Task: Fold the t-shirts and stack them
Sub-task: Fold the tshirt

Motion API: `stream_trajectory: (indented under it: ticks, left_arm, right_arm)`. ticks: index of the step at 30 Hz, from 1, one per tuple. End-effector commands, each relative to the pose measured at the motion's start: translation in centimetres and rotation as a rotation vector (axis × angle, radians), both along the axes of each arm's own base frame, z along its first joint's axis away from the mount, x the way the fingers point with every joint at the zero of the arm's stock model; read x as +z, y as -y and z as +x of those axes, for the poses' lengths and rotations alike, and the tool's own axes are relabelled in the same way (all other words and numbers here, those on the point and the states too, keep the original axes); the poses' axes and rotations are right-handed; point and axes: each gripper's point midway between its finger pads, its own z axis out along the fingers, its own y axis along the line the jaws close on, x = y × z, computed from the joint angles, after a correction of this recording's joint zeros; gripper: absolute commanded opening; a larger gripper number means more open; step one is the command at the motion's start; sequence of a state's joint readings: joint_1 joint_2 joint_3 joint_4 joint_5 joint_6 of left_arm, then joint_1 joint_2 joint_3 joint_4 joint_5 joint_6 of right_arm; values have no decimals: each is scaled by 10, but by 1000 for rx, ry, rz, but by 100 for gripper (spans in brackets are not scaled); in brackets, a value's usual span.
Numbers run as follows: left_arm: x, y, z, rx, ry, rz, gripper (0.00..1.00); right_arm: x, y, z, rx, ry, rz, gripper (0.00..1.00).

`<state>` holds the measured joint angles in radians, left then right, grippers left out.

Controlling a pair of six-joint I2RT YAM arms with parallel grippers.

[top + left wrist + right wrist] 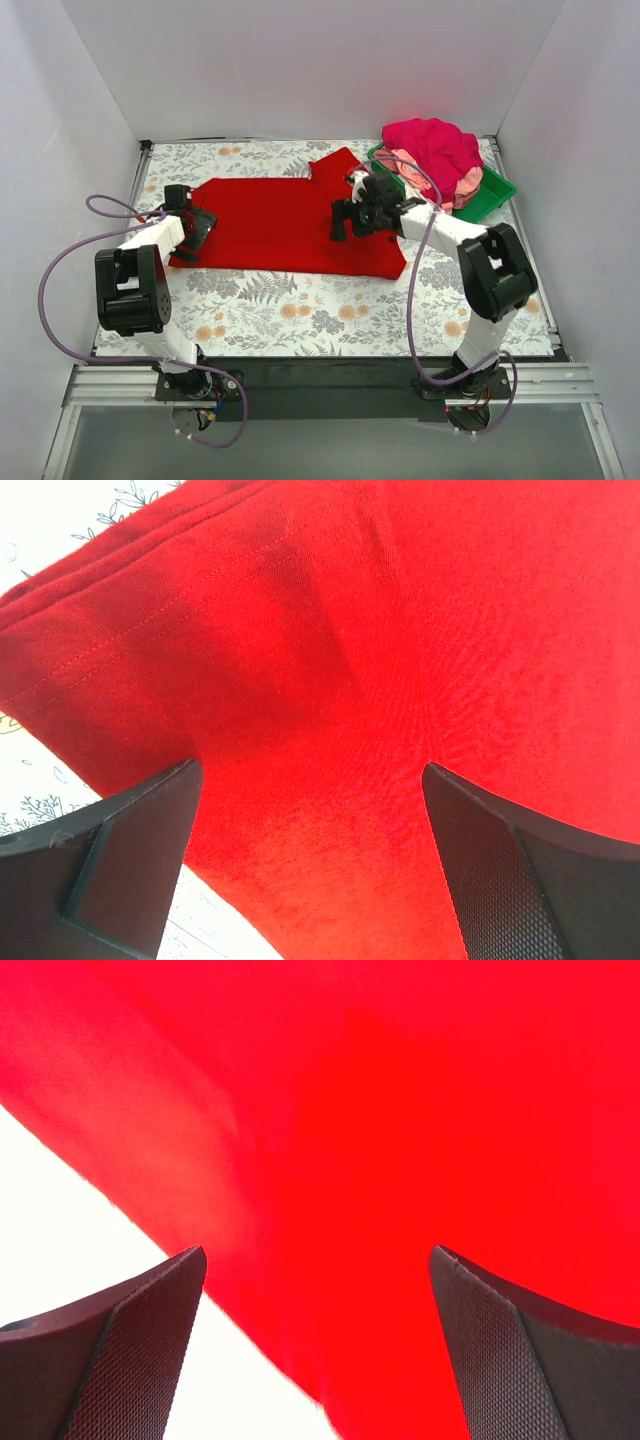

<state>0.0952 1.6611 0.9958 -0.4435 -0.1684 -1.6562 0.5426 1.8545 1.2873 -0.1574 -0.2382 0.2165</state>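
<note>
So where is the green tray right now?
In the top view, the green tray sits in the far right corner, piled with magenta and pink shirts, just right of the spread red t-shirt.

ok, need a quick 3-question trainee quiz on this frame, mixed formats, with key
1. True or false: the left hand and right hand are both shut on the red t-shirt.
2. In the top view, the left hand is at the red t-shirt's: A) left edge B) right edge C) far edge.
3. What fills the green tray?
Key: 1 false, both are open over it. 2 A. 3 a heap of magenta and pink t-shirts.
</note>
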Motion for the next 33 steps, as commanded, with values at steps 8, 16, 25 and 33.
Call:
stream_trajectory:
  ticks: [8, 16, 25, 33]
  left_arm:
    - [-28, 1, -34, 29, -112, -12, 92]
    - [-39, -6, -115, 227, -214, 6, 93]
    - [-4, -13, -172, 355, -177, 38, 93]
    - [91, -5, -104, 153, 108, 22, 93]
  right_arm:
    - [-53, 51, -89, -4, -143, -82, 98]
    - [-72, 82, -158, -46, -199, -125, 98]
    - [-57, 86, -219, 21, -161, -67, 98]
    - [5, 79, -186, -15, 34, -23, 98]
